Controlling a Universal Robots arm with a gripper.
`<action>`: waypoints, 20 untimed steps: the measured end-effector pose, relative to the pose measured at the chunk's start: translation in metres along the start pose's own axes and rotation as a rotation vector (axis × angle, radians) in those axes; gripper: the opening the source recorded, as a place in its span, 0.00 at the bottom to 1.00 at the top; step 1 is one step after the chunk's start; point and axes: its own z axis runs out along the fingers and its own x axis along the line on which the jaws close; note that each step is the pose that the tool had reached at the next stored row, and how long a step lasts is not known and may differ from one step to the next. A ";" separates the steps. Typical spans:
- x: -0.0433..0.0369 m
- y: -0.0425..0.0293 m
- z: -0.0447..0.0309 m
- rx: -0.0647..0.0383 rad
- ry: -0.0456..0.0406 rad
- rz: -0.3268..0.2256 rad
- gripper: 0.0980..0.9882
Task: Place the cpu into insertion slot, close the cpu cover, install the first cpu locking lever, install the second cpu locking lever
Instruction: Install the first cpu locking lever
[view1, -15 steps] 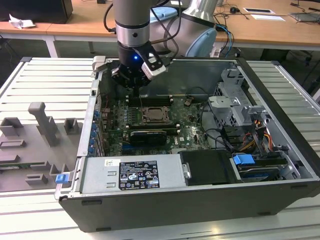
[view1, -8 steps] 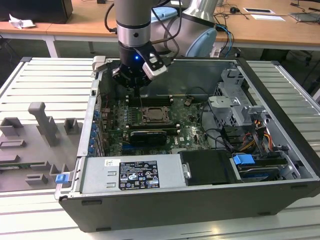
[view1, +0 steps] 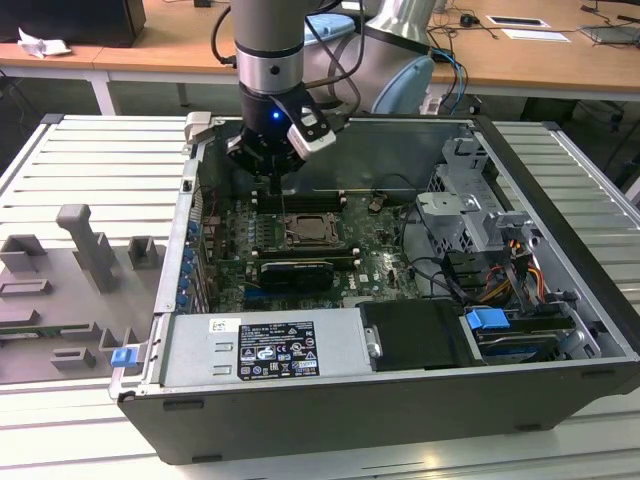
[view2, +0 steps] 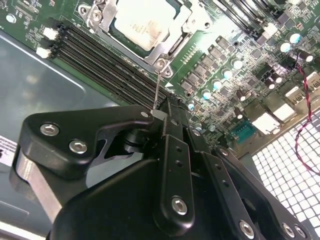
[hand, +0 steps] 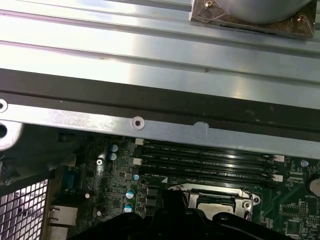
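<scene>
The cpu lies pale and flat in the insertion slot on the green board. The silvery cpu cover is folded down around it. A thin metal locking lever rises from the socket's corner up to my gripper, which is shut on its upper end. In the exterior view the gripper hangs over the board just to the exterior view's left of the socket, and the lever shows as a thin line below it. The first wrist view shows the cover's frame.
Long black memory slots run beside the socket. A black expansion card lies in front of it. A grey power supply, a drive cage and cables fill the case. Grey fixtures stand outside on the exterior view's left.
</scene>
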 end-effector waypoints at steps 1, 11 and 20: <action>-0.0016 -0.0002 0.0001 0.000 0.0000 0.000 0.01; -0.0236 -0.0035 0.0077 -0.005 -0.0007 0.000 0.01; -0.0251 -0.0040 0.0113 -0.053 -0.0065 0.001 0.01</action>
